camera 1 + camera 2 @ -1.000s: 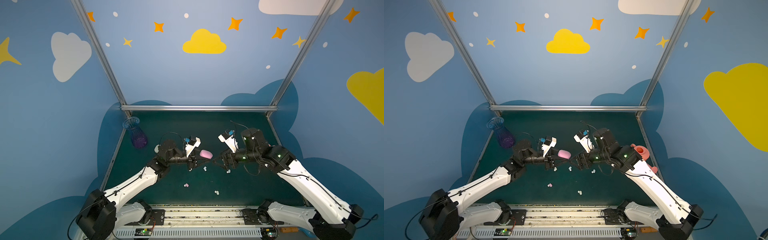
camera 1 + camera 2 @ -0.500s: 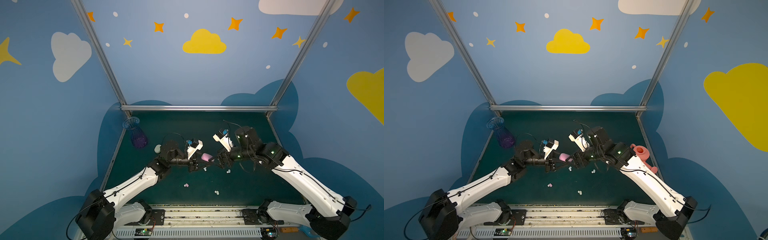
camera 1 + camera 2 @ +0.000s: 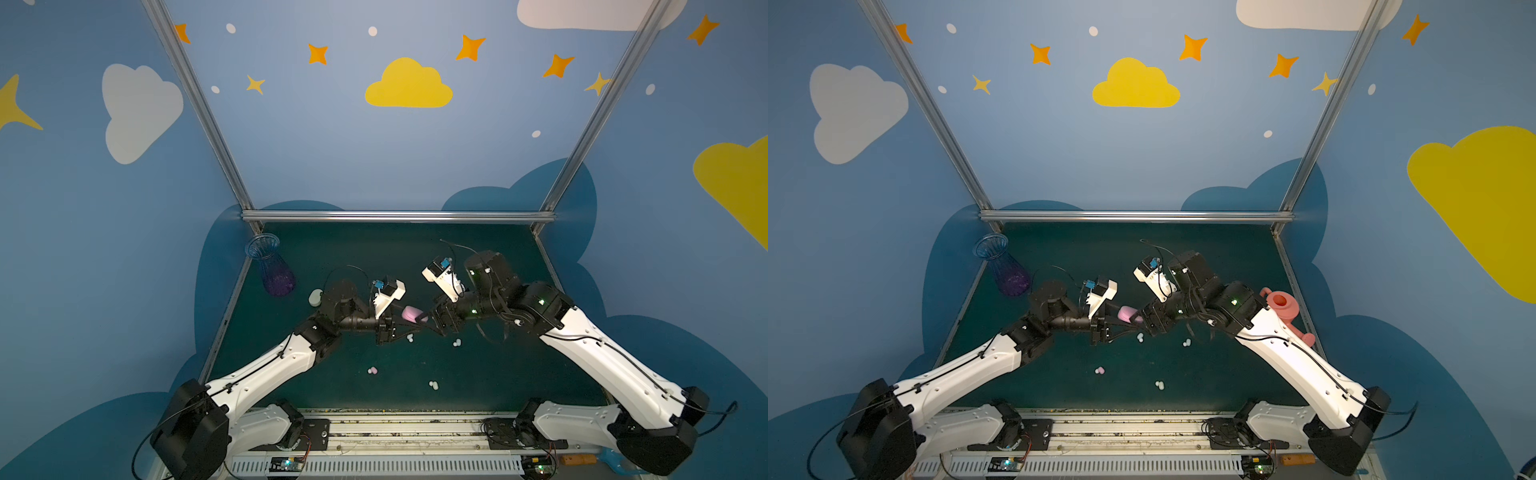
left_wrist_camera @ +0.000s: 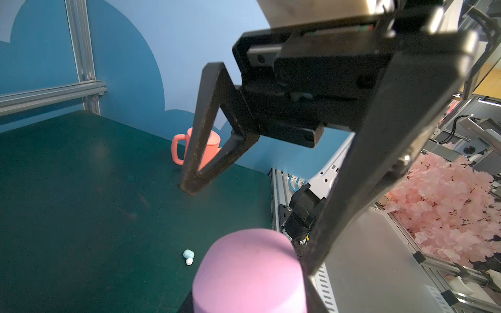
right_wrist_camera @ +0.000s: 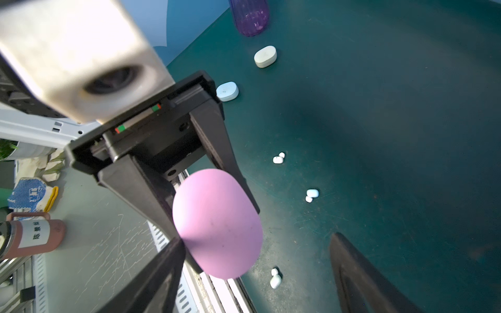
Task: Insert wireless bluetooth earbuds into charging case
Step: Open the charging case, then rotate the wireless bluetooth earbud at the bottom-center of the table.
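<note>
A pink oval charging case [image 3: 411, 313] hangs above the green mat, and my left gripper [image 3: 398, 327] is shut on it. The same case [image 5: 217, 225] fills the middle of the right wrist view, clamped by the left gripper's black fingers [image 5: 217, 141]. My right gripper [image 5: 260, 284] is open, and the case sits just inside one of its fingers [image 5: 162, 276]; I cannot tell if they touch. Several tiny earbuds lie loose on the mat: one [image 3: 410, 337] under the grippers, one [image 3: 456, 342] to its right, a pinkish one [image 3: 372, 370] and a white one [image 3: 433, 385] nearer the front.
A purple vase [image 3: 272, 270] stands at the back left corner. Near it lie a pale green case [image 3: 315, 297] and, in the right wrist view, a pale blue case [image 5: 227, 91]. A pink watering can [image 3: 1283, 305] stands at the mat's right edge behind the right arm.
My right arm has swung left, bringing its open jaws up to the pink case. My left gripper has shifted slightly right and down, keeping hold of the case.
</note>
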